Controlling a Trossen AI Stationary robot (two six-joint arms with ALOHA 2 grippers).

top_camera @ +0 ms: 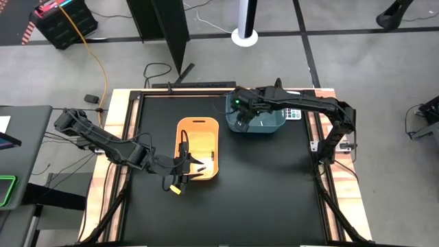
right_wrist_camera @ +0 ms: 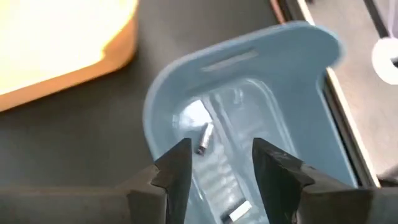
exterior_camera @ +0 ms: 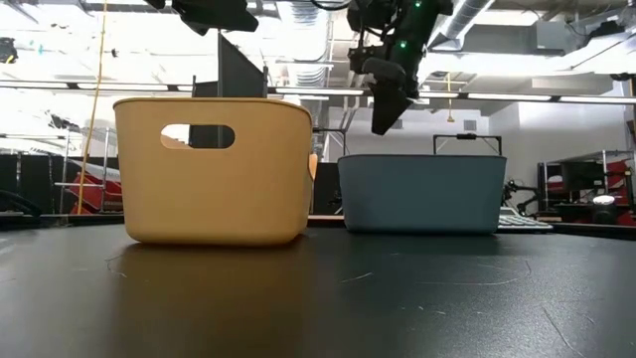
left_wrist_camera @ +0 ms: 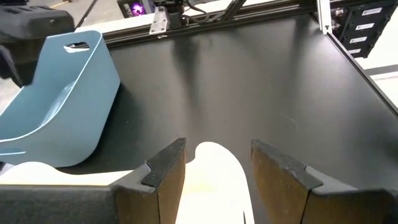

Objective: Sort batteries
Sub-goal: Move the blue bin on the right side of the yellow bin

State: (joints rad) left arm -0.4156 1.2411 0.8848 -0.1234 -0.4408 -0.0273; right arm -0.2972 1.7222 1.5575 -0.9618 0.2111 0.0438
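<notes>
Two pale silvery batteries lie on the floor of the blue bin [right_wrist_camera: 249,99]: one battery [right_wrist_camera: 204,138] near the middle and another battery [right_wrist_camera: 239,210] closer to my fingers. My right gripper [right_wrist_camera: 221,155] hangs open and empty above that blue bin [top_camera: 257,120], clear of its rim in the low view [exterior_camera: 388,104]. My left gripper [left_wrist_camera: 217,155] is open and empty over the near end of the orange bin [top_camera: 197,147], whose pale rim [left_wrist_camera: 214,168] shows between its fingers. A small dark battery lies in the near part of the orange bin.
The orange bin [exterior_camera: 214,169] and the blue bin [exterior_camera: 422,194] stand side by side on the black table [top_camera: 260,192]. A grey-white calculator [top_camera: 293,113] lies beside the blue bin at the table's far right. Bare black table spreads near and to the right.
</notes>
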